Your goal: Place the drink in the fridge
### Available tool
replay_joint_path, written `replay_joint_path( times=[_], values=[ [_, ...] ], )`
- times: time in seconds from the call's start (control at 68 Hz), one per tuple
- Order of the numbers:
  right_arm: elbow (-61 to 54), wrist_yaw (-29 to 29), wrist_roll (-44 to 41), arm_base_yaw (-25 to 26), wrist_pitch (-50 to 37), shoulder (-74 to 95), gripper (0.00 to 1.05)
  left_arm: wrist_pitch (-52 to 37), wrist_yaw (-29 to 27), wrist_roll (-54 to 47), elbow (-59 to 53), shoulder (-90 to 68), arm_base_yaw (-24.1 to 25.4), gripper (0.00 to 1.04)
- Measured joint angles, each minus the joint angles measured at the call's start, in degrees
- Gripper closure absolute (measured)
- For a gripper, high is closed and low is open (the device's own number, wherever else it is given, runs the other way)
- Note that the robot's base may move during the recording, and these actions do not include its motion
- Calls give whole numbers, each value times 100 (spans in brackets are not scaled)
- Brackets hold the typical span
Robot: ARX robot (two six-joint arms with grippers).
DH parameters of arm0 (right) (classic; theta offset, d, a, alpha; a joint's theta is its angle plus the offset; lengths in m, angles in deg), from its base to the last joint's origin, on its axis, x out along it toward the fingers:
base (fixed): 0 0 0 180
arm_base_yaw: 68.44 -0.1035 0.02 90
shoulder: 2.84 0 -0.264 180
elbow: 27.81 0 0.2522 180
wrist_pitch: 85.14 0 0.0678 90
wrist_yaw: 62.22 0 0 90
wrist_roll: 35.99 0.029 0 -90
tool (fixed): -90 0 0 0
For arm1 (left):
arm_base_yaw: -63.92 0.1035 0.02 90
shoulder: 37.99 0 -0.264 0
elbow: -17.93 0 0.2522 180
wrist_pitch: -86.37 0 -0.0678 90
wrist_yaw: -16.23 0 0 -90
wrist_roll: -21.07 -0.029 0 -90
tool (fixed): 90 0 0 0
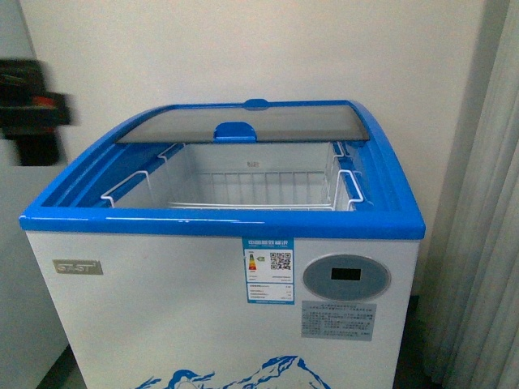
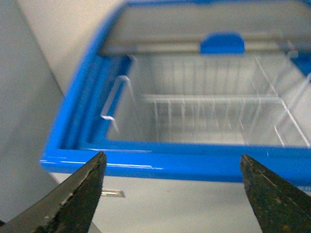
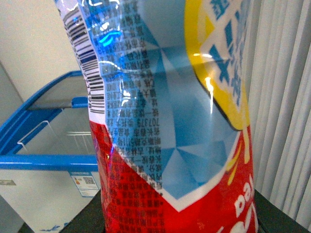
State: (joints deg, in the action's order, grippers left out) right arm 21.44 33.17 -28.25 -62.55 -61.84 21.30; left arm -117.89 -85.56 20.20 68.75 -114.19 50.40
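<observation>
While the left pincer (image 2: 171, 157) gapes before the fridge (image 1: 219, 220), the right pincer (image 3: 180, 219) pinches the drink (image 3: 170, 121) upright.

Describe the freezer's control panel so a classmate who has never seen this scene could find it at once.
Start at the white chest freezer with the blue top rim. On its front, under that rim toward the right, sits a grey oval panel with a dark display window. It alone is rounded: the label beside it and the sticker below it are rectangular.
</observation>
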Motion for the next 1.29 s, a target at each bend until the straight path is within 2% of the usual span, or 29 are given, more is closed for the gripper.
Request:
replay_joint_path(
  times=[0.044,0.059,0.118,0.162,0.206,0.221,0.309,0.382,0.441,0.529,0.574,0.618,0.706,0.868,1.103,1.294],
  values=[
    [212,319,-131,125,544,181,63,22,90,17,-820,997,175,41],
    [490,605,-348,254,1117,343,63,94,122,26,-1134,1379,251,45],
    [1128,1058,-933,463,2492,780,63,160,155,39,-1821,2151,376,54],
    [1425,1126,-1410,474,3237,1115,63,186,254,42,-2194,2540,426,61],
    [1491,1143,-1875,448,3501,1384,63,216,308,48,-2376,2704,461,66],
    [1491,1139,-2297,415,3530,1556,63,232,345,50,-2468,2787,490,70],
    [1589,990,-3473,232,3150,2371,63,293,444,52,-2680,2983,595,82],
    [1989,481,-4494,-7,2511,3272,63,348,544,52,-2800,3220,678,94],
    [2363,127,-4953,-151,2205,3906,63,387,592,52,-2861,3353,721,101],
    [3123,-426,-5886,-533,1856,5115,63,498,678,72,-2992,3593,811,102],
    [3670,-664,-6360,-820,1808,5829,63,597,1051,70,-3069,3751,1049,102],
    [4135,-848,-6662,-1040,1746,6389,63,660,1137,70,-3126,3869,1200,102],
    [4990,-1187,-6948,-1381,1670,7331,63,778,1141,72,-3209,4083,1314,102],
    [6505,-1720,-6867,-1897,1637,8922,63,1062,1165,72,-3359,4505,1327,102],
    [7346,-1923,-6585,-2199,1394,10076,63,1231,1178,72,-3556,4968,1327,102],
    [7370,-1725,-6092,-2293,1255,10209,34,1545,1180,72,-3624,5362,1327,102]
  ],
)
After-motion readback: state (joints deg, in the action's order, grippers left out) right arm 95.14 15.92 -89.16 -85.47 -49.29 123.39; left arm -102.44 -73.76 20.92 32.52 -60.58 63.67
